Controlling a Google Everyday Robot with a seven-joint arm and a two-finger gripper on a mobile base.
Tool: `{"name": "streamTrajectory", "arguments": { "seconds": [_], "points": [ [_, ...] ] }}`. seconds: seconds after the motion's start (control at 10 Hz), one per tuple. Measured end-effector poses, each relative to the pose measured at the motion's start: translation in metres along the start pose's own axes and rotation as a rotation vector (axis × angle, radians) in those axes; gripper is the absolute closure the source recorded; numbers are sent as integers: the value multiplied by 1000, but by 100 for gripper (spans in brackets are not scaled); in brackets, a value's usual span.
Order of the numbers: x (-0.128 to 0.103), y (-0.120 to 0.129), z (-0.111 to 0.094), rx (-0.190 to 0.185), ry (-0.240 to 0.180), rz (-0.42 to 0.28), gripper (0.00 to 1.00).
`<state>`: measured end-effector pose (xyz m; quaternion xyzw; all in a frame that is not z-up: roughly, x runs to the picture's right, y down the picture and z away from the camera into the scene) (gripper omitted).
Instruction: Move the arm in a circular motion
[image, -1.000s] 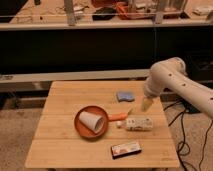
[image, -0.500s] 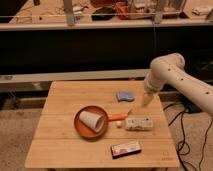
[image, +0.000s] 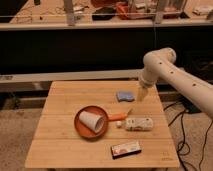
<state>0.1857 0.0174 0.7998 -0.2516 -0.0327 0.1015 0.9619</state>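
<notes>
— What sits on the wooden table (image: 60, 145) around the arm (image: 172, 75)?

— An orange plate (image: 82, 131) left of centre with a white cup (image: 92, 121) lying on its side in it. Right of the plate, an orange handle-like piece (image: 118, 117), then a white bottle (image: 139, 124) lying flat. A small flat box (image: 125, 149) lies near the front edge, and a blue sponge (image: 124, 95) lies toward the back right.

— And the arm itself?

— It comes in from the right edge, bends at a rounded joint above the table's back right corner, and points downward. Its beige tip, the gripper (image: 142, 93), hangs just right of the sponge, above the tabletop.

— Open or closed?

— I cannot tell.

— Anything in its way?

— The sponge is just beside the tip; the bottle and the orange piece lie below it, toward the front. Behind the table runs a dark shelf (image: 75, 50) under a metal rail (image: 100, 22).

— What changed in the last second?

— The elbow joint has risen and swung slightly left, and the tip has drifted back toward the table's rear, nearer the sponge. The objects on the table have not moved.
</notes>
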Motion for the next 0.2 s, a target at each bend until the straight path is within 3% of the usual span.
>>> {"name": "streamTrajectory", "arguments": {
  "seconds": [0.2],
  "points": [
    [-30,9,4,-6,-1,-12,20]
  ]
}}
